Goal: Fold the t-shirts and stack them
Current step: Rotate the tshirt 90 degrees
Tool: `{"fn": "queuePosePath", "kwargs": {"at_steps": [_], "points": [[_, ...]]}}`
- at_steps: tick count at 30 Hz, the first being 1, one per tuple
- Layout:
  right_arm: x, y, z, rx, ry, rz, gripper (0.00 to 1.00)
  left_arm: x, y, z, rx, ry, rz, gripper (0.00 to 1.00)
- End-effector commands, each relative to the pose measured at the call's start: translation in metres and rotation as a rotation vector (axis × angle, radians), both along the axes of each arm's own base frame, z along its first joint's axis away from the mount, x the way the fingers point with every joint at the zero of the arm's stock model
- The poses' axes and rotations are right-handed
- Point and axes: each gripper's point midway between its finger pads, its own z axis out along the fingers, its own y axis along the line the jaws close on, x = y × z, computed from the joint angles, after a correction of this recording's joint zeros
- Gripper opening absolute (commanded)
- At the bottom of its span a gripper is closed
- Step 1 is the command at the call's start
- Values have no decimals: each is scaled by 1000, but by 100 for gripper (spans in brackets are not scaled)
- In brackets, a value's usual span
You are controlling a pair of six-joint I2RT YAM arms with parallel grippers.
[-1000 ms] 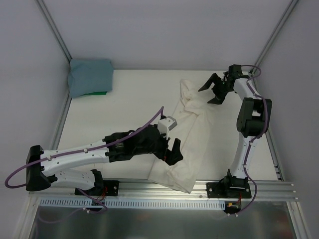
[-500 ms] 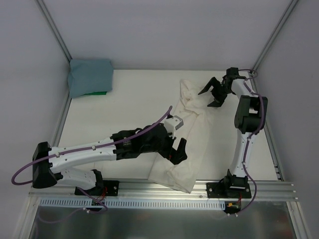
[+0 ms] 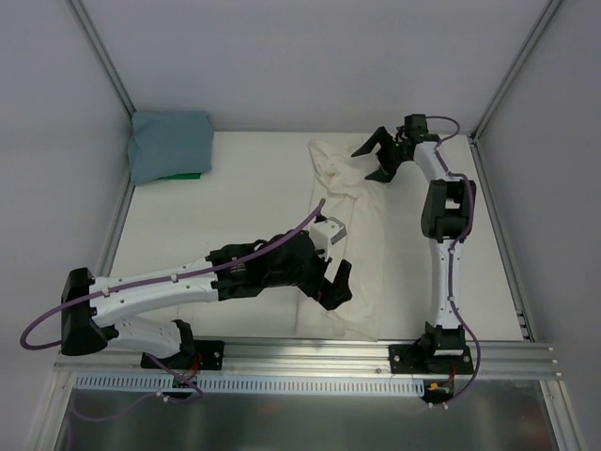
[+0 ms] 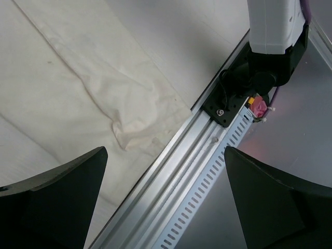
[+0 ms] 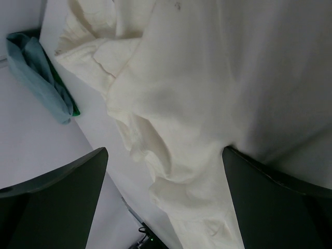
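Observation:
The cream t-shirt (image 3: 344, 180) lies as a long rumpled strip from the back centre to the front rail. Its front corner (image 4: 136, 136) shows in the left wrist view. The teal t-shirt (image 3: 170, 145) lies folded in the back left corner, and also shows in the right wrist view (image 5: 40, 72). My left gripper (image 3: 336, 287) hovers open over the cream shirt's front end, nothing between its fingers (image 4: 57, 197). My right gripper (image 3: 374, 160) stands open above the shirt's bunched back end (image 5: 171, 129), holding nothing.
A green item (image 3: 180, 176) peeks out under the teal shirt. The slotted aluminium rail (image 4: 207, 155) runs along the table's front edge, with the right arm's base (image 4: 270, 46) bolted to it. Grey walls and frame posts close in the back and sides.
The right arm swung left along the back and the cream shirt's back end shifted left with it. The left gripper stayed nearly still over the shirt's front end, which now lies further right.

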Motion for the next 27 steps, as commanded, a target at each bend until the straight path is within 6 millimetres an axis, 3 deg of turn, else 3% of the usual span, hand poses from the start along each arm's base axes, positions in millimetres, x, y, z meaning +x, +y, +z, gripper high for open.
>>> {"fn": "queuePosePath", "kwargs": {"at_steps": [1, 6, 11, 15, 16, 18, 19, 20, 21, 22, 23, 24, 25, 26, 27], "points": [[31, 30, -18, 59, -54, -9, 99, -1, 1, 2, 8, -9, -15, 99], [68, 51, -10, 167, -152, -53, 99, 2, 8, -13, 36, 21, 3, 99], [89, 58, -1, 247, -238, -80, 99, 5, 10, -24, 41, 51, 21, 99], [106, 59, 33, 285, -379, -77, 99, 7, 12, -38, 60, 69, 36, 99], [106, 59, 54, 292, -420, -64, 100, 7, 12, -39, 59, 69, 38, 99], [103, 59, 73, 295, -465, -51, 99, 6, 15, -48, 64, 82, 53, 99], [100, 56, 86, 291, -492, -38, 99, 6, 13, -49, 49, 82, 55, 99], [93, 55, 128, 291, -559, -21, 99, 4, 17, -56, 49, 95, 57, 99], [83, 52, 127, 279, -544, -16, 99, 2, 17, -58, 37, 101, 59, 99], [74, 49, 140, 258, -578, 11, 99, 2, 15, -57, 8, 98, 58, 99], [49, 44, 167, 236, -593, 27, 99, -1, 21, -64, 1, 111, 65, 99], [35, 38, 176, 190, -604, 25, 99, -2, 22, -66, -14, 113, 68, 99], [14, 31, 171, 95, -596, 59, 99, -4, 26, -71, -41, 121, 80, 99], [-23, 22, 188, 33, -607, 61, 99, -4, 29, -74, -51, 124, 92, 99], [-39, 11, 183, -42, -591, 40, 99, -5, 31, -78, -57, 129, 96, 99]]}}
